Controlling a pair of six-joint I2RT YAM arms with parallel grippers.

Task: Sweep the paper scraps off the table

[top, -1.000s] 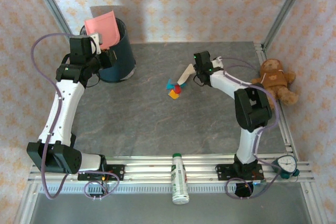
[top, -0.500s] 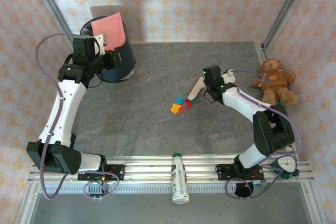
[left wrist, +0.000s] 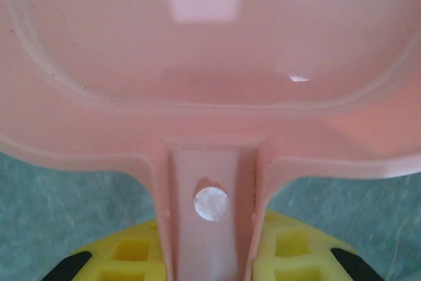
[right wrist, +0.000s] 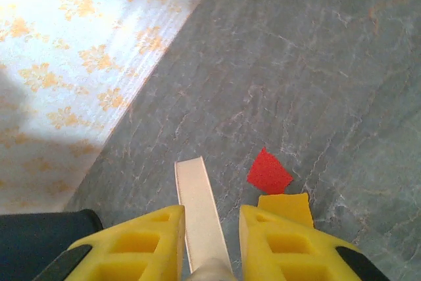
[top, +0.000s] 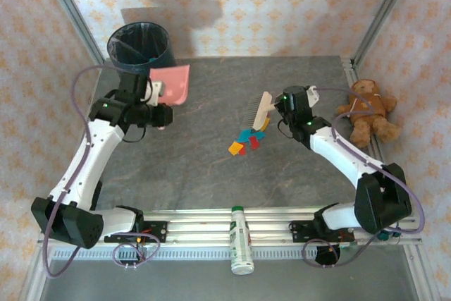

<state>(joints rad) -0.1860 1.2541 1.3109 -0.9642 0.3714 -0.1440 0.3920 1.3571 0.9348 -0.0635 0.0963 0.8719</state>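
The paper scraps lie midway on the table, bin behind-left, teddy bear right.

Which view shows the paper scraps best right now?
Top external: most of the little pile of paper scraps lies in the open, just in front of the brush. The right wrist view shows two of them close up, a red scrap and a yellow scrap.

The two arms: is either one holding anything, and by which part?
Left jaws clamp the pink dustpan by its handle stem; right jaws clamp the cream brush by its flat handle.
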